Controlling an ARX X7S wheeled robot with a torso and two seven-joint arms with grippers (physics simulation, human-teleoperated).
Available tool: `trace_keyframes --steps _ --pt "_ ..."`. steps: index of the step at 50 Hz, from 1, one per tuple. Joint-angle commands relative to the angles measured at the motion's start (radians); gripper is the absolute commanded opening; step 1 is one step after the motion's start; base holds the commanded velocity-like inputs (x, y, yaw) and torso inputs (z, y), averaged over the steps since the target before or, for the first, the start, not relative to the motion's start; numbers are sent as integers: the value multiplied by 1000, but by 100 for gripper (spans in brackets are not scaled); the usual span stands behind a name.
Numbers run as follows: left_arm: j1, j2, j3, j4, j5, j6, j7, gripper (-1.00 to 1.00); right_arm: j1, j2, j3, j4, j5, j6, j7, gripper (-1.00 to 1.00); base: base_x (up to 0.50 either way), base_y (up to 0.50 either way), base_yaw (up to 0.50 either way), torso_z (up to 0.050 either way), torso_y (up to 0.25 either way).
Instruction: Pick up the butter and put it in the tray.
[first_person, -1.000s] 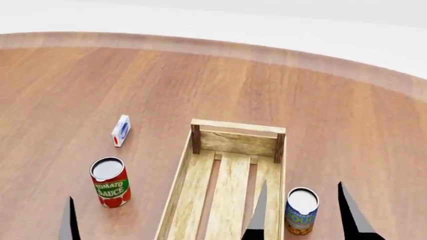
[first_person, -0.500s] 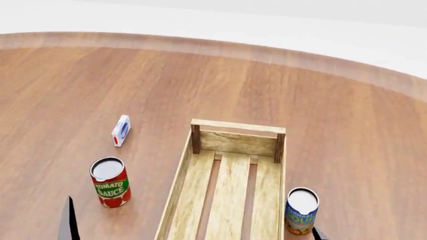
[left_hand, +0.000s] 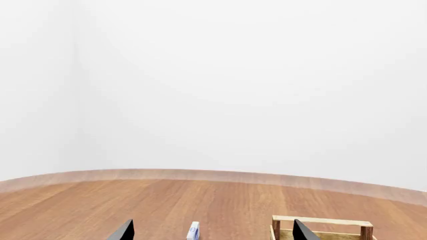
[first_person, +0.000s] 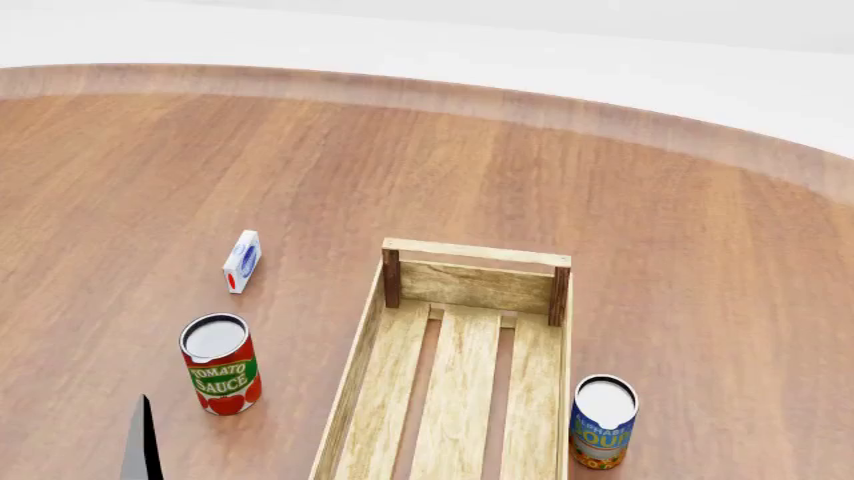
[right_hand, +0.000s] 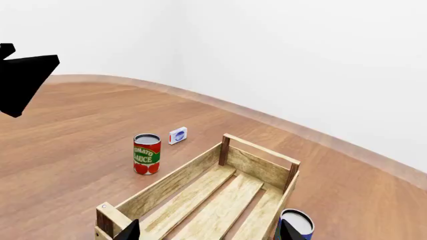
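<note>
One tray (first_person: 467, 345), two cans (first_person: 220, 363), one small carton (first_person: 242, 261)

A long tray (first_person: 461, 300) made of light wood is seen on the brown wooden surface (first_person: 267, 170). It lies flat, with its long side running away from the robot. Three wide slats make up the bottom, with thin gaps between them. The sides are low. Darker posts stand up at the corners. Nothing is seen inside the tray in any of the views. The far end wall is shown in the left wrist view (left_hand: 320, 222). The butter can be seen left of the tray.
</note>
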Motion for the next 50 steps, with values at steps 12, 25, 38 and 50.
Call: trace_keyframes --steps 12,25,38,50 --pt "-11 9 -23 7 -17 -16 19 100 35 227 28 -28 97 267 -89 100 0 0 0 0 0" --pt "-15 2 -20 1 -22 -11 12 100 147 370 -33 -62 193 427 -122 100 0 0 0 0 0" --pt "-18 -2 -4 -5 -18 -8 6 100 281 480 -114 -94 261 567 -137 100 0 0 0 0 0" --pt "-18 -7 -3 -14 -24 4 0 100 542 520 -281 -133 312 777 -142 100 0 0 0 0 0"
